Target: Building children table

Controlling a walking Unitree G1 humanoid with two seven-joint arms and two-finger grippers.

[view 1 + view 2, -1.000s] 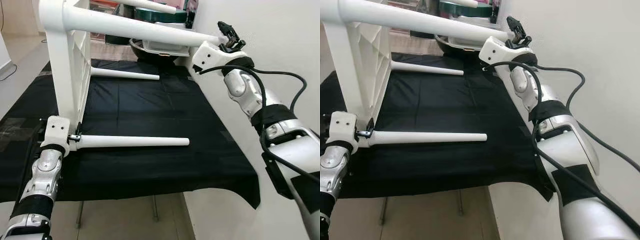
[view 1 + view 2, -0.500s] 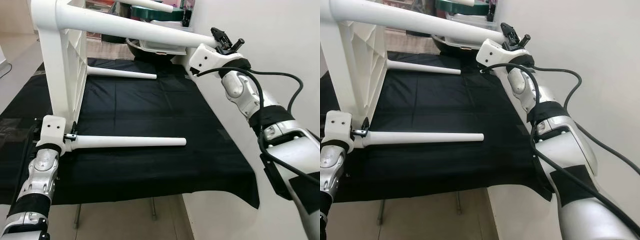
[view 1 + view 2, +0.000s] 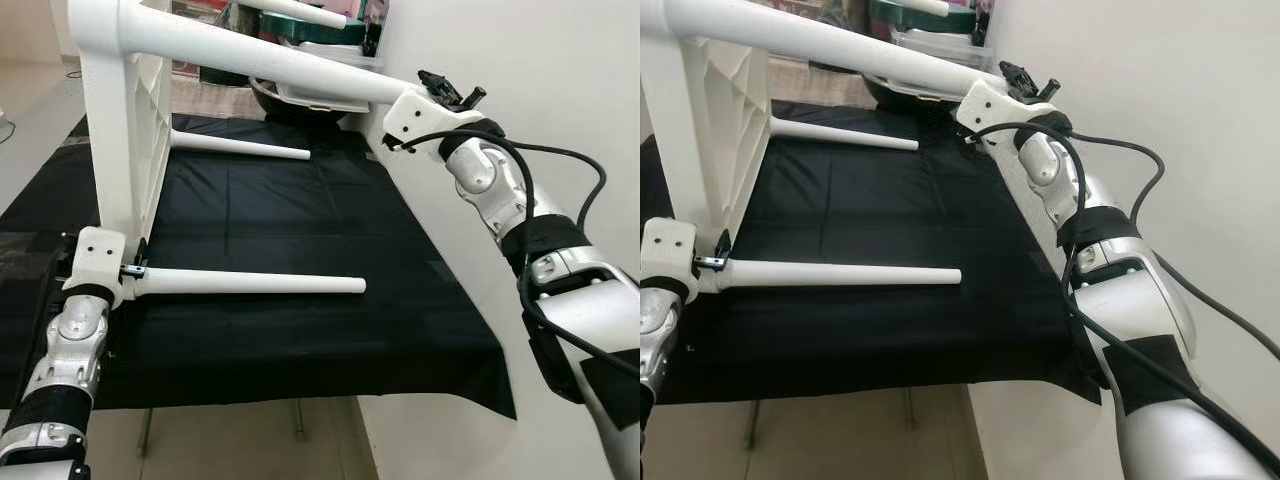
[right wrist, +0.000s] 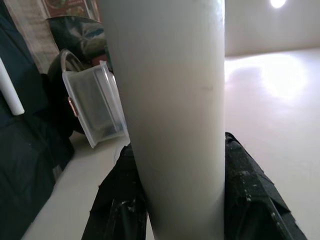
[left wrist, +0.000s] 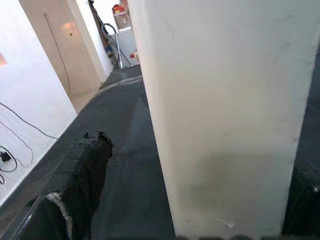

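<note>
A black cloth is spread over the work surface, and on it a white children's table is stood on its side, its top upright at the robot's left and its legs reaching out sideways. The upper leg is held aloft near its far end by the right gripper, which is raised beside the white wall; in the right wrist view the two black fingers are seen pressed against either side of the round white leg — clamped on it. The lower near leg lies just above the cloth and runs away from the left gripper, which sits at the leg's root where it meets the tabletop's bottom corner. In the left wrist view a broad white face of the table stands between the fingers, with one black padded finger apart from it on one side; whether that gripper is closed on the table cannot be told. A further leg rests on the cloth beyond the left gripper. Beyond the right gripper — past the cloth's far edge — a clear plastic container is set against a dark round object.
</note>
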